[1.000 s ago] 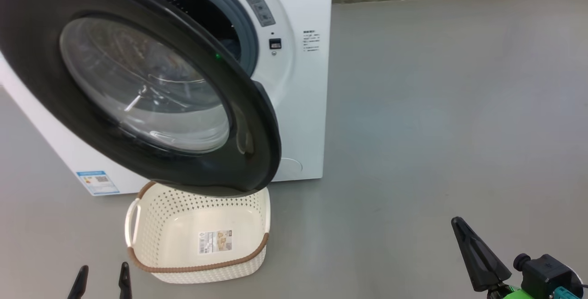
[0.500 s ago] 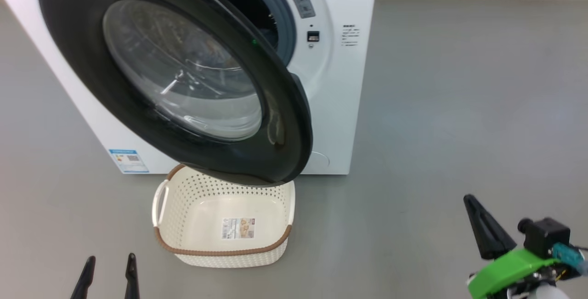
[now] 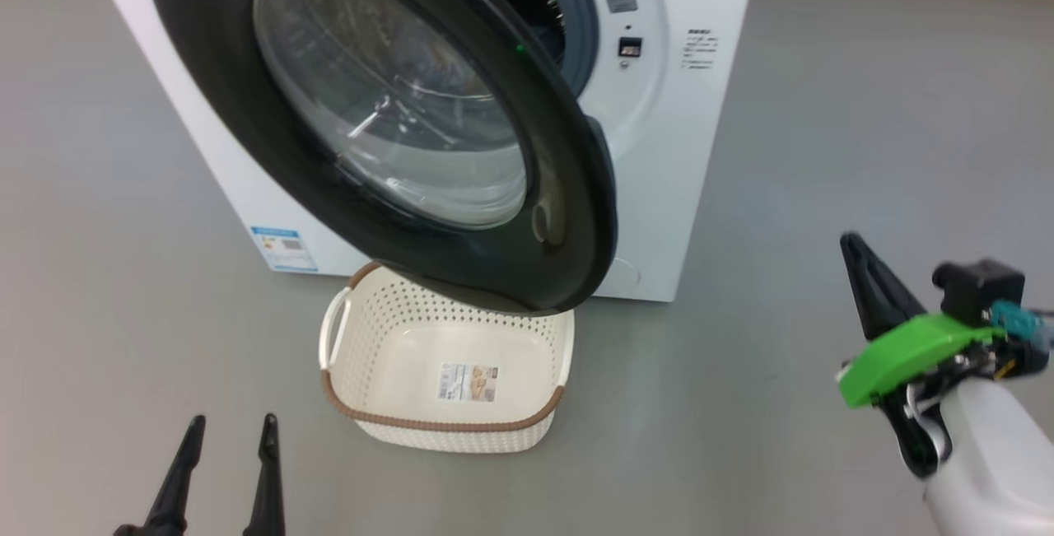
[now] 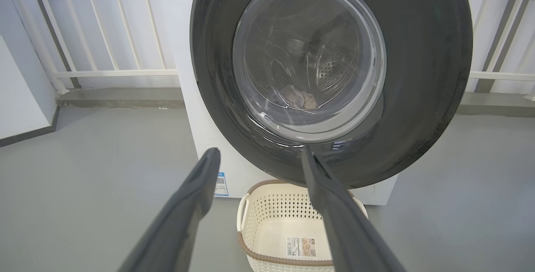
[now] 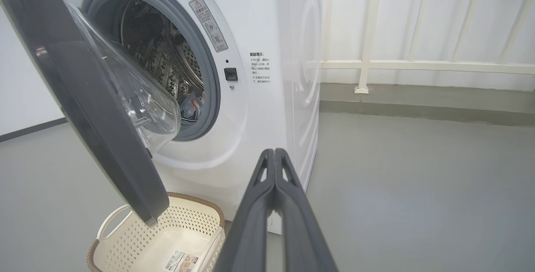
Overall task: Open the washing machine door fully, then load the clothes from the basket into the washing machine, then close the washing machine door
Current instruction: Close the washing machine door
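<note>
The white washing machine (image 3: 700, 149) stands ahead with its black-rimmed door (image 3: 272, 157) swung partly open over the basket (image 3: 445, 423). The cream basket sits on the floor in front and holds only its label. Clothes lie in the drum: a beige piece (image 4: 299, 98) shows through the door glass, and a light blue one (image 5: 190, 107) sits at the drum's lip. My left gripper (image 3: 230, 437) is open and empty, low and left of the basket, pointing at the door (image 4: 418, 75). My right gripper (image 3: 856, 256) is shut on nothing, out to the machine's right, with its tips (image 5: 273, 155) towards the machine's front corner.
Grey floor spreads to the right of the machine. White railings (image 5: 368, 63) and a low kerb run behind it. A blue energy sticker (image 3: 284, 248) marks the machine's lower left front. The door's lower edge overhangs the basket's far rim.
The head camera has moved, so the machine and basket sit further right and higher. The right gripper has risen relative to them. Door angle and both gripper states are unchanged.
</note>
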